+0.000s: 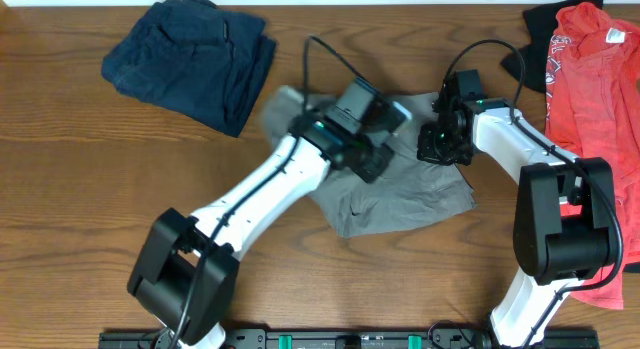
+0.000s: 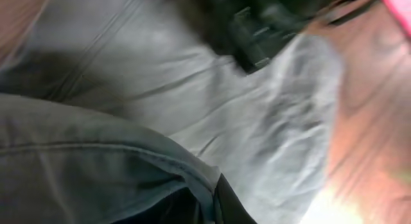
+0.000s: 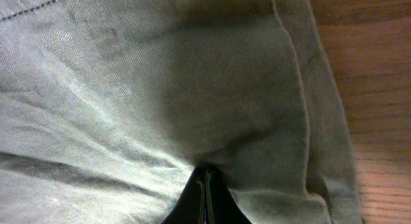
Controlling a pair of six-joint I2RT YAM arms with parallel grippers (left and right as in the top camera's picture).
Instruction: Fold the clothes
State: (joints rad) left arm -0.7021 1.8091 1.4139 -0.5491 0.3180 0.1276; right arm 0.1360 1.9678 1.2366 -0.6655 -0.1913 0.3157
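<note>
The grey-taupe shorts [image 1: 400, 194] lie crumpled at the middle of the wooden table. My left gripper [image 1: 378, 117] is over their upper edge. In the blurred left wrist view it is shut on a fold of the shorts [image 2: 96, 166], with the fingertips [image 2: 212, 201] at the bottom edge. My right gripper [image 1: 437, 141] is at the shorts' upper right part. In the right wrist view its fingers [image 3: 205, 185] are pressed together, with the shorts' cloth [image 3: 160, 89] puckered at their tips. The right gripper also shows dark and blurred in the left wrist view [image 2: 257, 31].
A folded navy garment [image 1: 190, 59] lies at the back left. A red garment [image 1: 590, 79] lies over a black one [image 1: 545, 19] at the right edge. Bare wood [image 3: 372, 89] lies just right of the shorts' seam.
</note>
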